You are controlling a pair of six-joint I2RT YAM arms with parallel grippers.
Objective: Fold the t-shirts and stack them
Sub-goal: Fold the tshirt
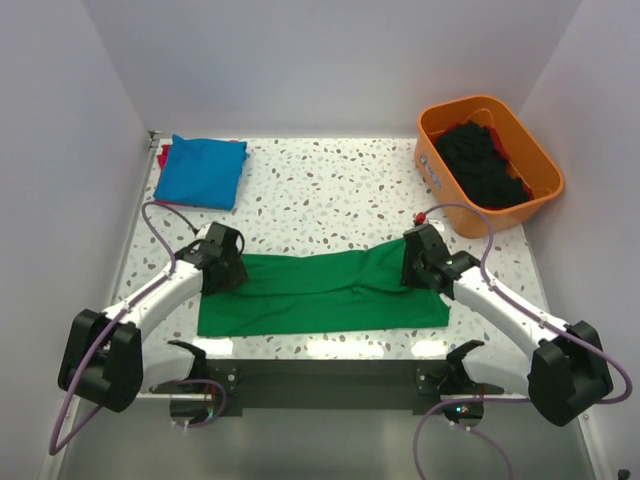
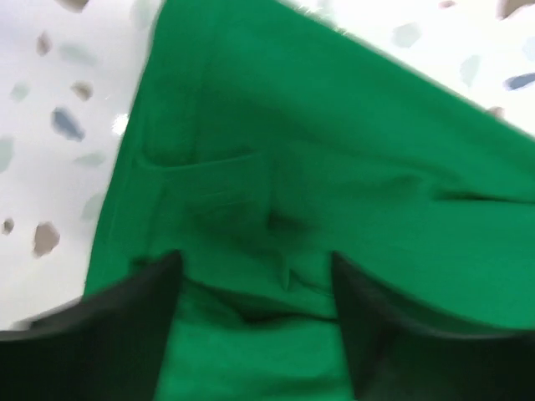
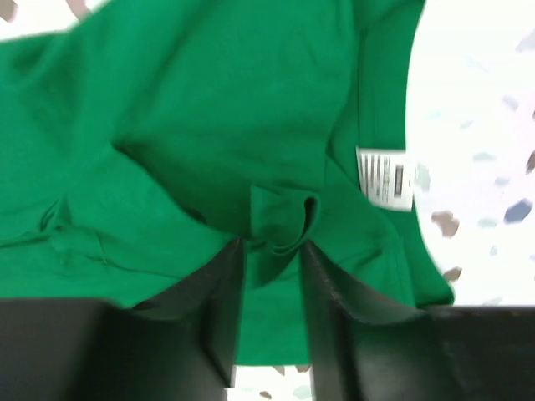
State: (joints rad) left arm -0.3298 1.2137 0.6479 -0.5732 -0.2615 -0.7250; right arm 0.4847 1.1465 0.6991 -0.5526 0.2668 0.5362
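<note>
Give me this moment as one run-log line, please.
step: folding green shirt | left gripper: open over left end | right gripper: opening, cloth between fingers, right end | blue shirt: folded, far left corner

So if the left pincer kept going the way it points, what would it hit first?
The green t-shirt: the left pincer points straight at its cloth, perhaps touching it; depth is unclear.
</note>
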